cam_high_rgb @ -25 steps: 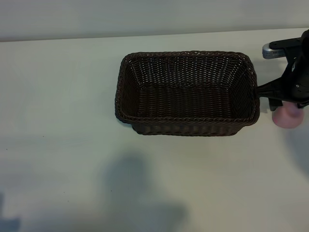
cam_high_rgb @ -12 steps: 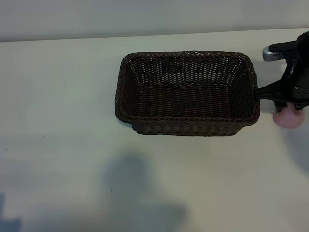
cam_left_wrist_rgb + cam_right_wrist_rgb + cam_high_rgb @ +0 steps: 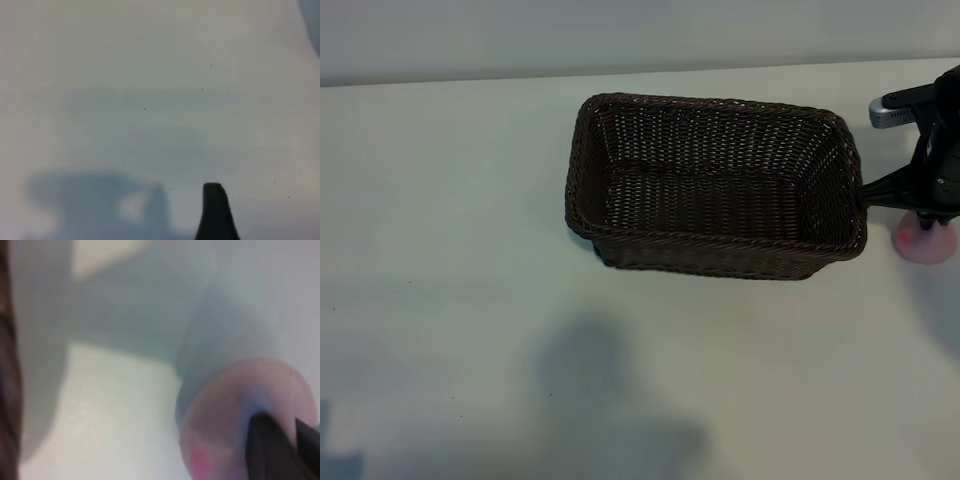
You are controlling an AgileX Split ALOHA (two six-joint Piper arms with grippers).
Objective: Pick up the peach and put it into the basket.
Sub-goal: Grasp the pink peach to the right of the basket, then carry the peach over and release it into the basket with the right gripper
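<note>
The right gripper (image 3: 924, 228) presses its closed fingers onto the peach (image 3: 923, 243) on the table (image 3: 470, 200) — just beside the basket (image 3: 715, 185) — while the left gripper (image 3: 215, 212) hangs spread open elsewhere.

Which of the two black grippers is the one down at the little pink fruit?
The right gripper, at the table's right edge beside the basket, presses down on the peach. The left gripper hangs over bare table.

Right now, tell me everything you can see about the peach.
The peach is small, round and pale pink with a smooth skin and a deeper pink blush. It rests on the white table just right of the basket, apart from it. The right gripper comes down on its top, fingers close together against it; its leaf is barely visible.
</note>
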